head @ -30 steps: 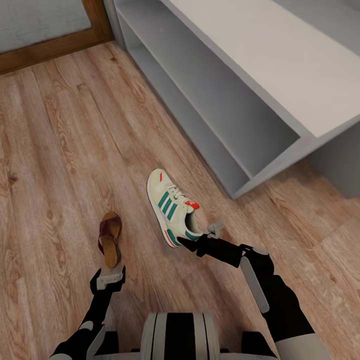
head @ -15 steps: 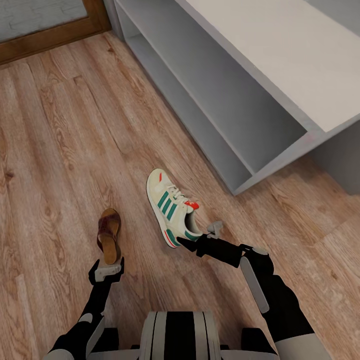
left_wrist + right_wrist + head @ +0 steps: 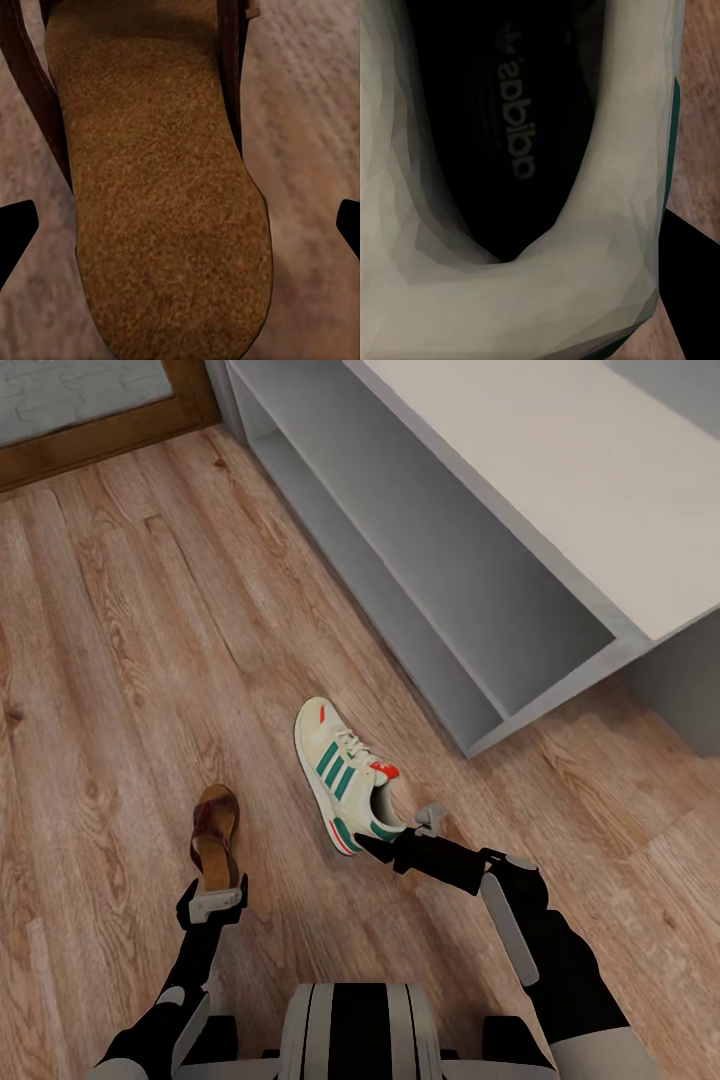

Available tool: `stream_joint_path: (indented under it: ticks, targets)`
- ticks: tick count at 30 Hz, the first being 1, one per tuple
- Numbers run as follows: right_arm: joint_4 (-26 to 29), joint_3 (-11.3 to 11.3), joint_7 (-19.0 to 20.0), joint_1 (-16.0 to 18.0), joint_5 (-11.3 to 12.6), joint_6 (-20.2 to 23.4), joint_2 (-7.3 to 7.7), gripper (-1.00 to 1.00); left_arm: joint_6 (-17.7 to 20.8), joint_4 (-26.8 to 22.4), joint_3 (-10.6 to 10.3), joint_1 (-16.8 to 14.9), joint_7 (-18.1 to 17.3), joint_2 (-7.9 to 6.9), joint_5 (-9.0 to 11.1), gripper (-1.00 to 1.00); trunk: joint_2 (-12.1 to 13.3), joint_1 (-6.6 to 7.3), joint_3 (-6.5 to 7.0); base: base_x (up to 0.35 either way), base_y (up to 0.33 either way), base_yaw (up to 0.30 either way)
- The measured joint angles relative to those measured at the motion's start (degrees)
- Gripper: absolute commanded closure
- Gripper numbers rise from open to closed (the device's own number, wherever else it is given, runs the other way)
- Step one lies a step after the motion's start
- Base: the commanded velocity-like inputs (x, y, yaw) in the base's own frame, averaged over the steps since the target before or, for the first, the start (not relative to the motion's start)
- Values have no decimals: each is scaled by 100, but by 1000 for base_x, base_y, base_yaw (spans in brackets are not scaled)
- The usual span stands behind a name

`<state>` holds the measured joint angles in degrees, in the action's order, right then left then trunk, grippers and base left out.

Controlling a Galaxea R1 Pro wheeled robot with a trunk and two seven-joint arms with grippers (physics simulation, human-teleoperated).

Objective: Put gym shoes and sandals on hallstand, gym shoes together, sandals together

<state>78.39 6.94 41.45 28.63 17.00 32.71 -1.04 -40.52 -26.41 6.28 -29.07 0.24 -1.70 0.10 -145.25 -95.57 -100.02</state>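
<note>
One gym shoe (image 3: 343, 772), cream with green stripes and a red tongue tab, is held tilted in my right gripper, off the corridor floor (image 3: 120, 660). My right gripper (image 3: 373, 847) is at its heel, shut on the heel collar (image 3: 585, 300), with one black finger (image 3: 684, 249) outside the heel. A dark-brown sandal (image 3: 214, 832) with a tan insole (image 3: 157, 187) lies to the left of the shoe. My left gripper (image 3: 213, 890) is open at the sandal's heel end, and its fingertips (image 3: 15, 232) stand wide on either side of the sole. The hallstand (image 3: 560, 490) is at the upper right.
The hallstand's low shelf (image 3: 400, 610) opens toward the floor, and its corner (image 3: 470, 745) is just beyond the shoe. A brown wooden frame (image 3: 100, 445) runs along the far left wall. Wood planks stretch out to the left and right of me.
My left gripper has crept forward over the sandal's heel. The view has shifted slightly. The right arm and the gym shoe have kept their place.
</note>
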Motion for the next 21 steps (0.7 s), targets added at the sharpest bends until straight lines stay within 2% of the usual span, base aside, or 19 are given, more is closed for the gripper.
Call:
stream_joint_path:
  ticks: [12,17,21]
  targets:
    - [-1,21,-1,1,-3,-1,0,100,0,-1,-8,1,0,2,0,-100,0,0,-18,1,0,30]
    - [-1,25,-1,0,-13,-4,0,100,0,4,-8,1,0,2,0,-100,-4,-8,-119,0,0,121]
    - [0,23,0,0,1,0,0,100,0,8,-8,0,0,9,1,-100,-4,-8,-129,0,0,33]
